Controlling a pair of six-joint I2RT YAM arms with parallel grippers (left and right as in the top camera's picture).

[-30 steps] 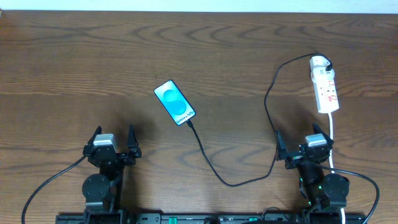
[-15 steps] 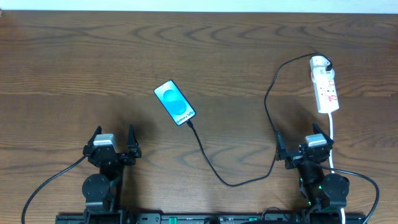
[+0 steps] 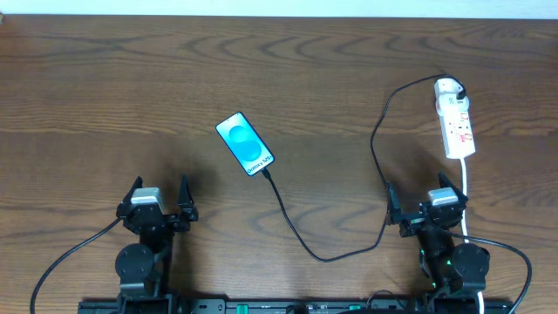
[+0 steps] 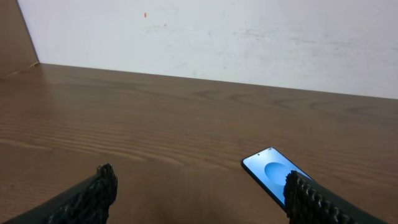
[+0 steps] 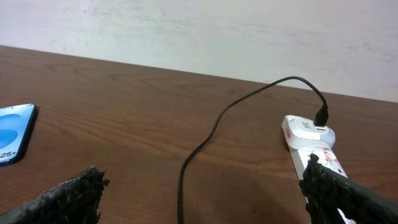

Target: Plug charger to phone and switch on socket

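Observation:
The phone (image 3: pixel 245 144) lies screen up mid-table, blue screen lit; it also shows in the left wrist view (image 4: pixel 268 173) and at the left edge of the right wrist view (image 5: pixel 13 134). The black charger cable (image 3: pixel 324 256) runs from the phone's lower end in a loop to the white adapter (image 3: pixel 447 87) on the socket strip (image 3: pixel 457 127). The cable (image 5: pixel 205 140) and socket (image 5: pixel 309 137) show in the right wrist view. My left gripper (image 3: pixel 158 199) is open and empty near the front edge, left of the phone. My right gripper (image 3: pixel 425 199) is open and empty, just in front of the socket.
The socket's thicker white cord (image 3: pixel 467 196) runs down past my right gripper toward the front edge. A white wall (image 4: pixel 211 37) borders the far side of the wooden table (image 3: pixel 105 87).

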